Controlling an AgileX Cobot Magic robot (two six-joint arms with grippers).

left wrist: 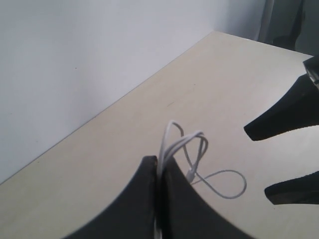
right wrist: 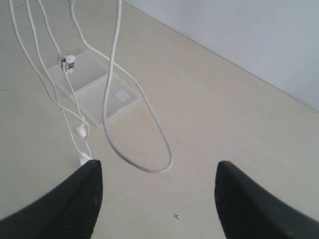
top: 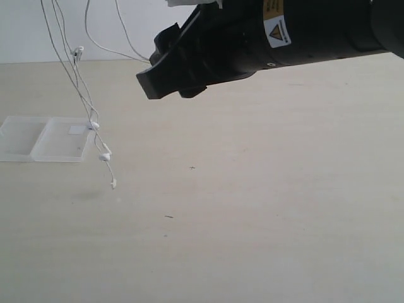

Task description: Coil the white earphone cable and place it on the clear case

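The white earphone cable (top: 81,88) hangs in several strands from above the exterior view's top left. Its earbuds (top: 104,156) and plug (top: 113,184) dangle just right of the clear case (top: 44,139), which lies flat on the table at the left. My left gripper (left wrist: 159,162) is shut on a bundle of cable loops (left wrist: 192,144); it is out of the exterior view. My right gripper (top: 158,63) hovers high at the top centre, open (right wrist: 157,174), with nothing between its fingers. A cable loop (right wrist: 144,167) hangs just ahead of them, the case (right wrist: 94,87) beyond.
The table (top: 265,208) is pale beige, with a white wall behind. The right arm's black body (top: 303,31) fills the exterior view's top right. The cable's inline piece (top: 78,53) hangs above the case. In the left wrist view the right gripper's fingers (left wrist: 284,119) show at one edge.
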